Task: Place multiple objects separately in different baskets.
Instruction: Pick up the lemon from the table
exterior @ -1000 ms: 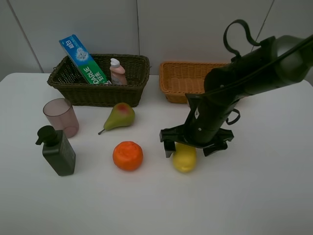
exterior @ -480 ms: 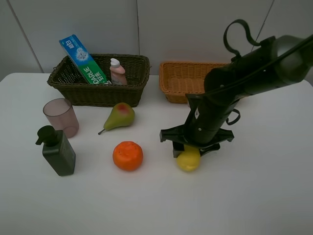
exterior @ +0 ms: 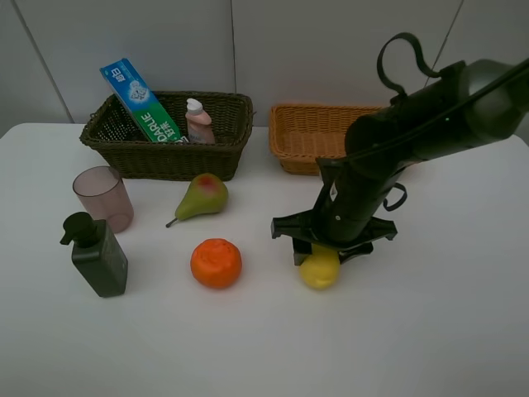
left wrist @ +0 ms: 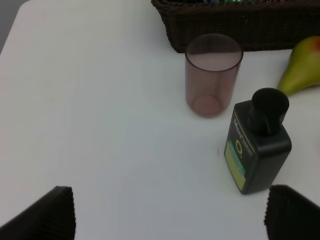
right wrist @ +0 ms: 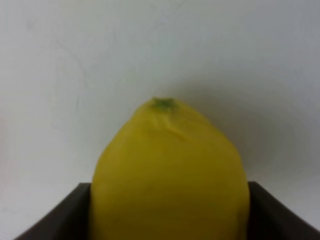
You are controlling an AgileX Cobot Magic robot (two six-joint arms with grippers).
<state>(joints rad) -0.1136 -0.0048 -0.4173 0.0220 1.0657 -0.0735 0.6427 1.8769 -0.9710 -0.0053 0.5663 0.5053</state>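
My right gripper [exterior: 323, 251] is shut on the yellow lemon [exterior: 319, 270] at table level, in front of the light orange-tan basket [exterior: 307, 137]. The lemon [right wrist: 170, 170] fills the right wrist view between the fingers [right wrist: 55, 220]. The toothpaste box [exterior: 140, 101] and small pink bottle [exterior: 198, 121] stand in the dark basket [exterior: 165, 159]. The pear [exterior: 202, 196], orange [exterior: 216, 263], pump bottle [exterior: 97, 255] and pink cup [exterior: 103, 197] are on the table. My left gripper [left wrist: 170, 220] is open and empty, near the pump bottle [left wrist: 257, 145] and cup [left wrist: 212, 75]. The avocado half is out of view.
The white table [exterior: 430, 331] ends at a grey wall behind the baskets. The right arm [exterior: 413, 124] reaches over the light basket's front corner. The pear [left wrist: 302, 65] and the dark basket's wall [left wrist: 240, 25] show in the left wrist view.
My right gripper's jaws have closed on the lemon, which has shifted and tilted slightly. Nothing else has moved.
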